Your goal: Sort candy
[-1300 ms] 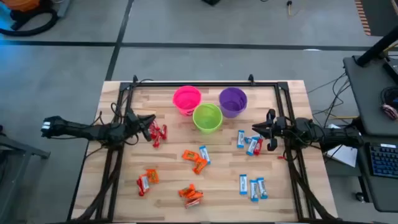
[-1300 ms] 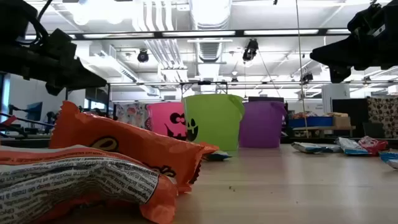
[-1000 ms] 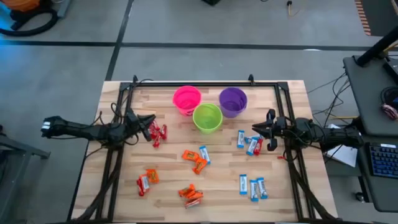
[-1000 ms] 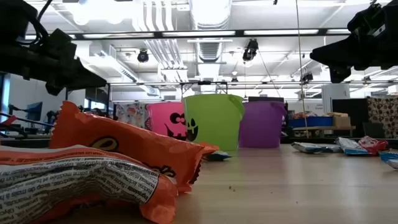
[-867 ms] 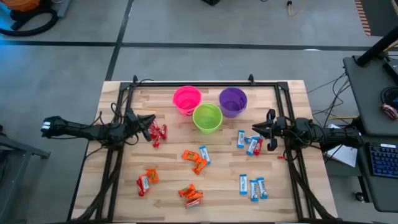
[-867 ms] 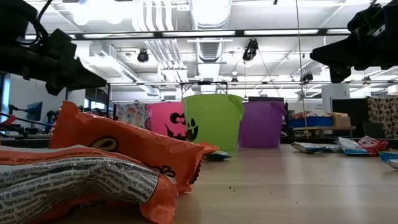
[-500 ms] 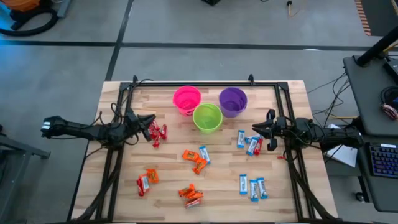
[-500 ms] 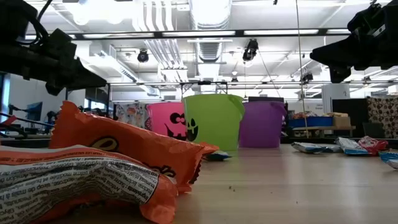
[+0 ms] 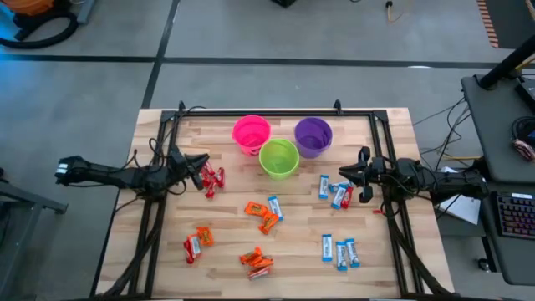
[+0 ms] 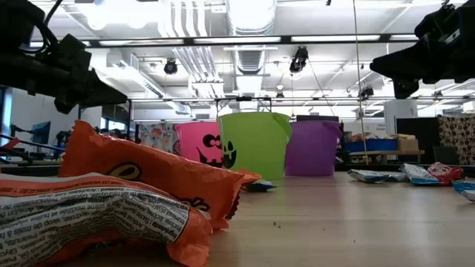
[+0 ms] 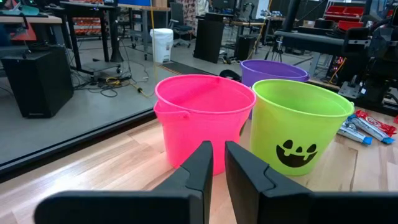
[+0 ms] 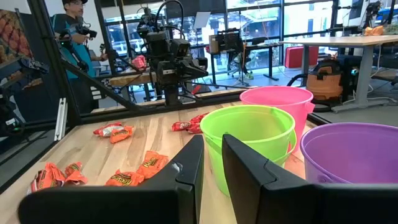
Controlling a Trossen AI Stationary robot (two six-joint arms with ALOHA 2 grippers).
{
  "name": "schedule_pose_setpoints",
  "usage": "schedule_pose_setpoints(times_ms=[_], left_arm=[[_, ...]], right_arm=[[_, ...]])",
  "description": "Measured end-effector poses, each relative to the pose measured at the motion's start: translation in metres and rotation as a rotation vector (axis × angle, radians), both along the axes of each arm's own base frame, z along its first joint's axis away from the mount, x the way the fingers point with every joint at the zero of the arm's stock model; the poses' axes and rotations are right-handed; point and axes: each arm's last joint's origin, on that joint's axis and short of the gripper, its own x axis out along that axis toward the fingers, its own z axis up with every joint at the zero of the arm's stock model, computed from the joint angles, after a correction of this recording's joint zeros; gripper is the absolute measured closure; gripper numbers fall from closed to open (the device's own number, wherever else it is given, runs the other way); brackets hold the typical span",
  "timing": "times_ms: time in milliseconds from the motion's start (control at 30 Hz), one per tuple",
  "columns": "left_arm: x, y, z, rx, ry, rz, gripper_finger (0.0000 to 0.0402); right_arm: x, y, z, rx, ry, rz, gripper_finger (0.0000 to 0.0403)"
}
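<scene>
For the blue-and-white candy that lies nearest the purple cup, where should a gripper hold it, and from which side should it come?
Probably from straight above, with the fingers closing across the narrow middle of the blue-and-white candy. It lies flat on the table, long axis running away from the purple cup, with bare wood on its left long side and another candy close on its right. The right gripper is nearest.

Pale, matt planked wood forms the table (image 9: 226, 251); smooth, slightly glossy plastic makes the pink cup (image 11: 202, 115), green cup (image 11: 301, 124) and purple cup (image 12: 354, 155); shiny crinkled foil wraps the candy (image 10: 148, 182).
</scene>
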Motion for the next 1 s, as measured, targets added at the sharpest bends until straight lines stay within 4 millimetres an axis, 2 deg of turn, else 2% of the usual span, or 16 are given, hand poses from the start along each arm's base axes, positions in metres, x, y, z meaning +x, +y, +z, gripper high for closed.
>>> schedule_pose_setpoints(times_ms=[533, 667, 800, 900, 1000], left_arm=[[0.000, 0.000, 0.000, 0.000, 0.000, 0.000, 0.0375], [0.000, 0.000, 0.000, 0.000, 0.000, 0.000, 0.0375], [0.000, 0.000, 0.000, 0.000, 0.000, 0.000, 0.0375], [0.000, 0.000, 0.000, 0.000, 0.000, 0.000, 0.0375], [0.000, 0.000, 0.000, 0.000, 0.000, 0.000, 0.0375]], right_arm=[[0.000, 0.000, 0.000, -0.012, -0.003, -0.007, 0.0351], [-0.001, -0.003, 0.002, -0.118, -0.003, -0.098, 0.0351], [-0.001, -0.003, 0.014, -0.144, -0.122, -0.117, 0.0351], [0.000, -0.005, 0.019, -0.116, -0.165, -0.173, 0.0351], [0.002, -0.009, 0.020, 0.026, -0.128, -0.325, 0.0351]])
